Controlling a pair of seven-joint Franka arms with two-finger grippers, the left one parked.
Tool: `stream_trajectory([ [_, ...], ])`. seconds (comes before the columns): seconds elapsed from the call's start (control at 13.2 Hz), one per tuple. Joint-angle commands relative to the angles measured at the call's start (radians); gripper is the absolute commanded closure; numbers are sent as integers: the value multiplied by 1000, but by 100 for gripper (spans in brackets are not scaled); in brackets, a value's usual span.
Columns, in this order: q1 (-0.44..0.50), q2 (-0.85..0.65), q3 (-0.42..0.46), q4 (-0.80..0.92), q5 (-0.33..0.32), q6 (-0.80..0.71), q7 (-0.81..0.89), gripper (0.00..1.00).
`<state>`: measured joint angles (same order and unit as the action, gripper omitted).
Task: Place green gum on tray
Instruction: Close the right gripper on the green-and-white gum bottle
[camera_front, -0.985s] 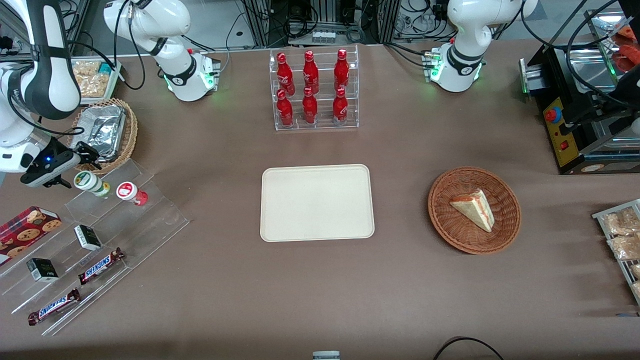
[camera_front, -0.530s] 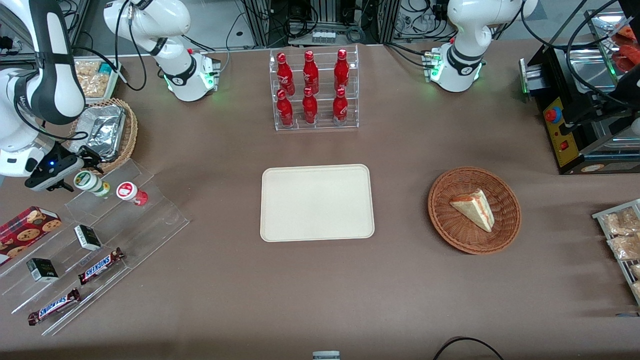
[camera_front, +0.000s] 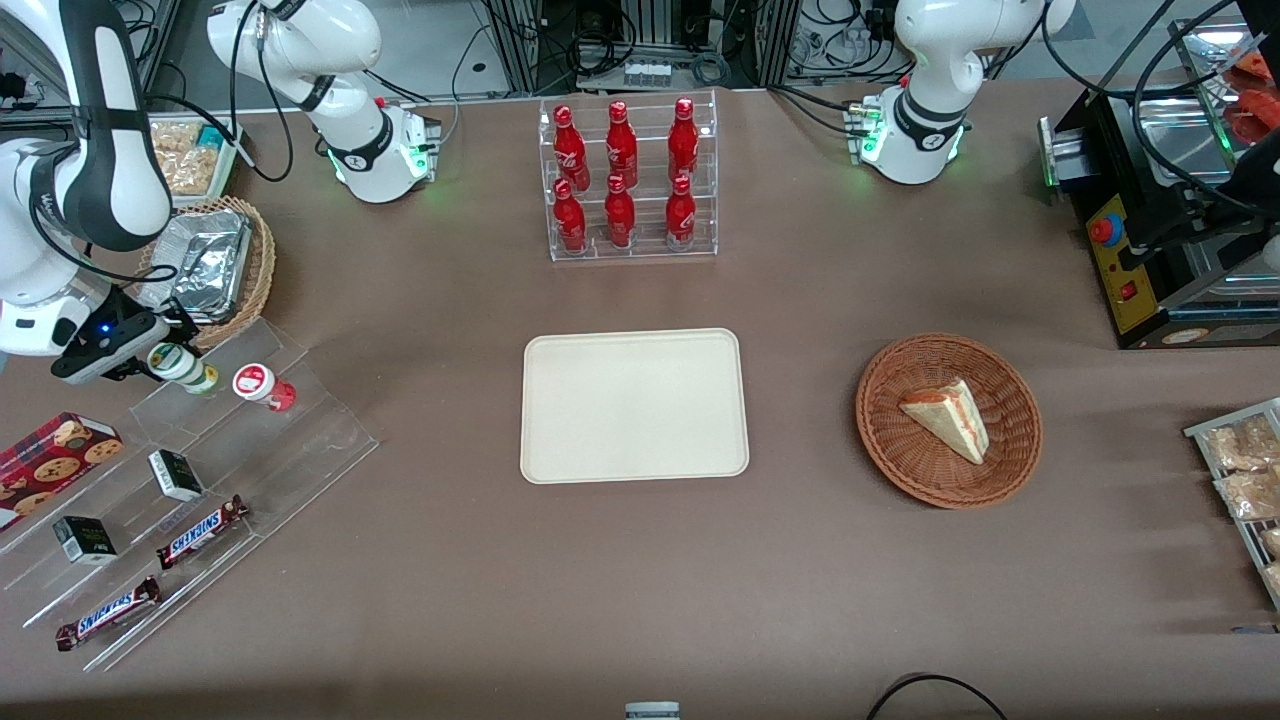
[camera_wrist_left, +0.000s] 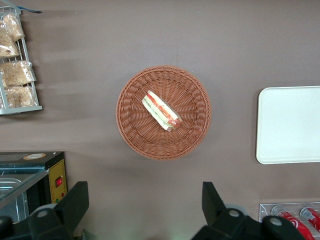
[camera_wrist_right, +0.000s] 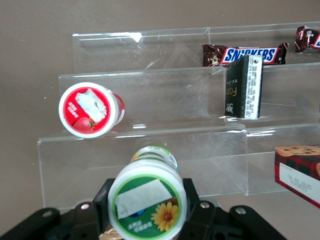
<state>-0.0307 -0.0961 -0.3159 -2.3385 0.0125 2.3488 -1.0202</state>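
Note:
The green gum (camera_front: 183, 366) lies on its side on the top step of a clear acrylic stand (camera_front: 300, 440), its white-and-green flower lid (camera_wrist_right: 147, 202) facing the wrist camera. My right gripper (camera_front: 158, 352) is at the gum's lid end. Its black fingers (camera_wrist_right: 106, 200) press against both sides of the lid, shut on it. The gripper (camera_wrist_right: 147, 210) is largely hidden by the lid. The cream-beige tray (camera_front: 634, 405) lies flat mid-table, bare, well off toward the parked arm's end from the gum; its edge also shows in the left wrist view (camera_wrist_left: 290, 125).
A red-lidded bottle (camera_front: 262, 385) lies beside the green gum on the next step down. The lower steps also hold black boxes (camera_wrist_right: 243, 87) and Snickers bars (camera_front: 200, 531). A foil-lined basket (camera_front: 205, 265), a cola rack (camera_front: 625, 180) and a sandwich basket (camera_front: 948, 420) stand around.
My gripper has moved in along the stand to the green gum's lid end and its fingers now sit around the lid. The gum has hardly shifted.

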Motion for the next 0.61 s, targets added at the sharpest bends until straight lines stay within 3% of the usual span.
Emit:
stream_trajectory([
  [0.0, 5, 12, 8, 123, -14, -144, 8, 100],
  [0.23, 29, 13, 12, 238, -3, -326, 57, 100],
  [0.53, 178, 18, 12, 316, -5, -410, 224, 100],
])
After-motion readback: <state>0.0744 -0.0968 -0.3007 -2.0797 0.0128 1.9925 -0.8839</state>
